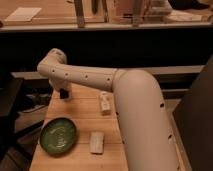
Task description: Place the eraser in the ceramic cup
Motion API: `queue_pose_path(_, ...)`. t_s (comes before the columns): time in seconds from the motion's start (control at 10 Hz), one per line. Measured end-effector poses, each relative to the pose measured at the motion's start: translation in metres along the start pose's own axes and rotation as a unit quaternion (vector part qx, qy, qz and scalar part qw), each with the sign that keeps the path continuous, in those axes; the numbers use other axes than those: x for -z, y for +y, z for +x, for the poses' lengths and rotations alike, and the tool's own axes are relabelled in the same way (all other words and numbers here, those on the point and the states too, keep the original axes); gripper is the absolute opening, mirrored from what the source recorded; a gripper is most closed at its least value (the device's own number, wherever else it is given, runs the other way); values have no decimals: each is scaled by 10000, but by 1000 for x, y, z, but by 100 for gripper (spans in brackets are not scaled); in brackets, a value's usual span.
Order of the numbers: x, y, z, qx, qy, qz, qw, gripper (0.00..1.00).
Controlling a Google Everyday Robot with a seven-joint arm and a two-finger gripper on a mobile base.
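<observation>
Camera view: arm [95,79] folds downward over the table's [82,110] far-left corner; gripper [64,94] hangs there, its opening impossible to tell.

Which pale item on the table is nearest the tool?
The small white bottle, mid-table; the flat eraser lies farther off, beside the green plate. The tool hangs at the back left of the table.

Green plate [58,135], dark gripper [64,93] above tan table [82,114]

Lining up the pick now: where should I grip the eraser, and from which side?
Probably from above, pinching the eraser across its long sides: it lies flat, a block right of the plate. The end effector hangs over the far left of the table.
</observation>
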Motion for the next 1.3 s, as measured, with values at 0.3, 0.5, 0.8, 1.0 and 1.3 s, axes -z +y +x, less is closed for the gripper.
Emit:
queue_pose_path(0.3,-1,-1,0,33,0,26,10000,21)
queue_pose_path(0.5,-2,-2,0,58,5,42,10000,17)
queue_pose_path(0.8,-4,-3,0,91,8,65,9999,15)
queue_pose_path(1.0,-5,-3,0,117,9,88,9999,15)
queue_pose_path(1.3,-6,-4,0,142,10,109,9998,15)
